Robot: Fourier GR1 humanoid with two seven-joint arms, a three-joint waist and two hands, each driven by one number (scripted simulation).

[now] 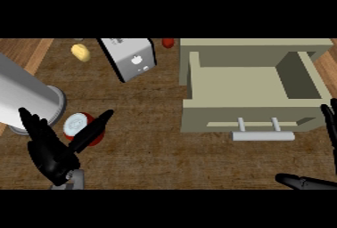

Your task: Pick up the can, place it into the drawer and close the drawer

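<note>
Our left hand (56,153) hovers spread beside the red can (80,127), holding nothing; we should curl round its sides. Right hand (309,181) rests open by the open drawer (230,116).

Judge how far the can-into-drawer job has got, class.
Done: nothing yet; the beige open drawer holds nothing visible. In hand: the left hand, fingers spread, sits beside the red can with a white lid, not gripping it. Left: grasp, place, close. The right hand rests open by the drawer.
</note>
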